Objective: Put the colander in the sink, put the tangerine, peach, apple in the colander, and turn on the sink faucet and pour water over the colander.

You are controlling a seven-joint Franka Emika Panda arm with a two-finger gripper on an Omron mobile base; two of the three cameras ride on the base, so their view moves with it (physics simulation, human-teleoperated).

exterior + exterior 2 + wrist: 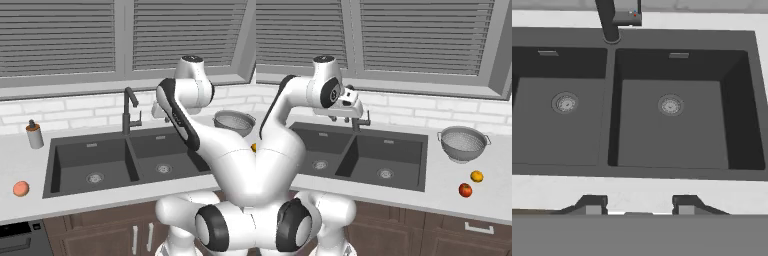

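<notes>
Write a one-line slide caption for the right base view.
Colander, tangerine and apple wait on the counter right of the sink.

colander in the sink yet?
No. In the right base view the colander sits on the counter to the right of the sink, whose basins hold nothing.

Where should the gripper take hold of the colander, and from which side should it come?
Probably the rolled rim of the colander, from above: it stands upright on the counter, mouth open upward, so one finger can go inside the wall and one outside. The two small side handles look too small to grip surely.
</notes>
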